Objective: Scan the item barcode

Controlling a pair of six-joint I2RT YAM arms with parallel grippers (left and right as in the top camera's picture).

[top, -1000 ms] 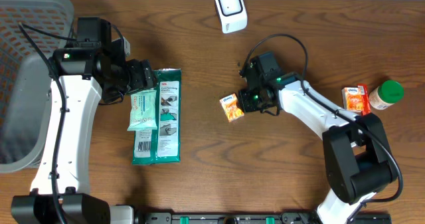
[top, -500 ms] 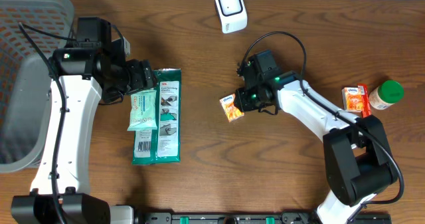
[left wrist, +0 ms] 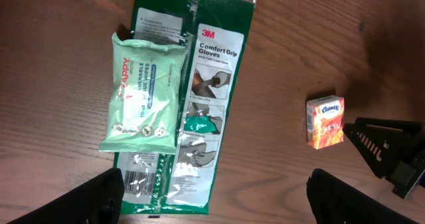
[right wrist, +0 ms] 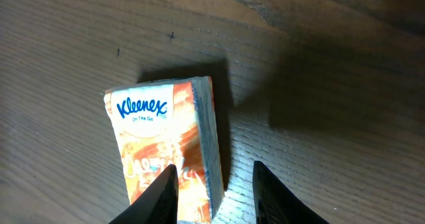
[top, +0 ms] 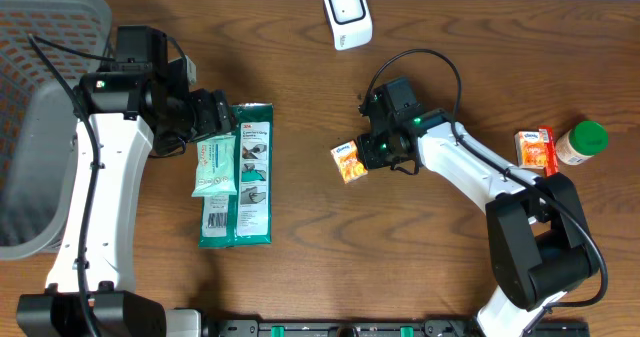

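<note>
Pretty much nothing had budged since the earlier frames. We only saw the right arm (top: 470, 167) wobble a hair over the tissue pack (top: 348, 162) and settle back, and everything else lay where it was.

Going big to small, the brown wooden table (top: 300, 267) carried the lot, with a grey basket (top: 40, 127) hanging over its far left edge. The left arm (top: 100, 207) reached in from that side. Its left claw (left wrist: 216, 174) hung over the green gloves pack (top: 252, 177) with its fingers spread wide and nothing between them. A pale green wipes pack (top: 214, 167) lay on top of the gloves pack, overlapping its left half.

Up at the far edge sat the white scanner (top: 346, 15), well apart from the tissue pack. That pack lay flat near the middle of the table, Kleenex logo facing up, between the gloves pack and the right arm.

The right claw (right wrist: 214, 181) hovered right over the pack's edge with its fingers partly spread. One finger sat over the printed face and the other was off to the side over bare wood, so it wasn't pinching anything.

Over on the right, a second tissue pack (top: 535, 149) sat just beside a green-capped bottle (top: 580, 142).
</note>
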